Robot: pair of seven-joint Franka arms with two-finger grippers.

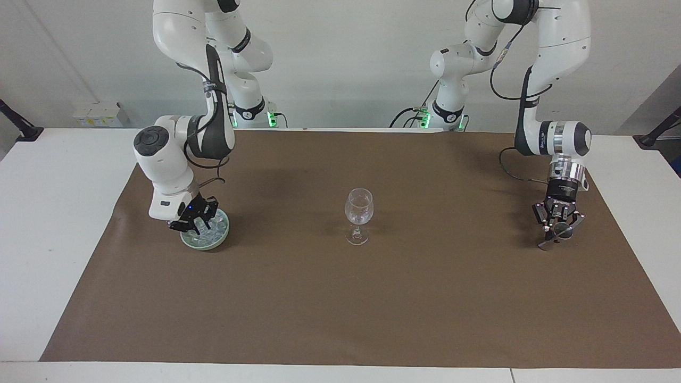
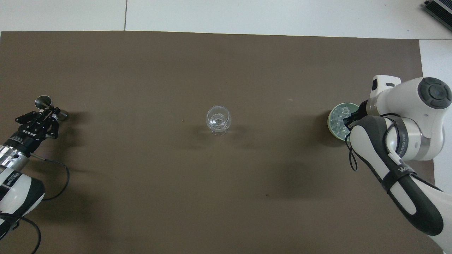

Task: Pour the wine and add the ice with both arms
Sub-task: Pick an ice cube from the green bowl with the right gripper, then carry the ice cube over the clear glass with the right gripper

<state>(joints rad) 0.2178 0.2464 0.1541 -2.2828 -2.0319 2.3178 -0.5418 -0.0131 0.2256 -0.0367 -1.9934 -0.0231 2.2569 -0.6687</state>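
A clear stemmed wine glass [image 1: 359, 208] stands upright mid-mat; it also shows in the overhead view [image 2: 218, 120]. A pale green bowl [image 1: 215, 243] of ice cubes [image 1: 214, 230] sits toward the right arm's end. My right gripper [image 1: 192, 223] is down in the bowl among the ice; in the overhead view the arm hides most of it and only part of the bowl [image 2: 332, 121] shows. My left gripper [image 1: 557, 226] is shut on a small silver jigger [image 1: 544, 243], held tilted low over the mat at the left arm's end. The jigger's rim [image 2: 42, 102] sticks out past the left gripper [image 2: 39, 118].
A brown mat [image 1: 340, 308] covers the white table [image 1: 48, 239]. A black cable [image 2: 56, 176] loops from the left wrist over the mat.
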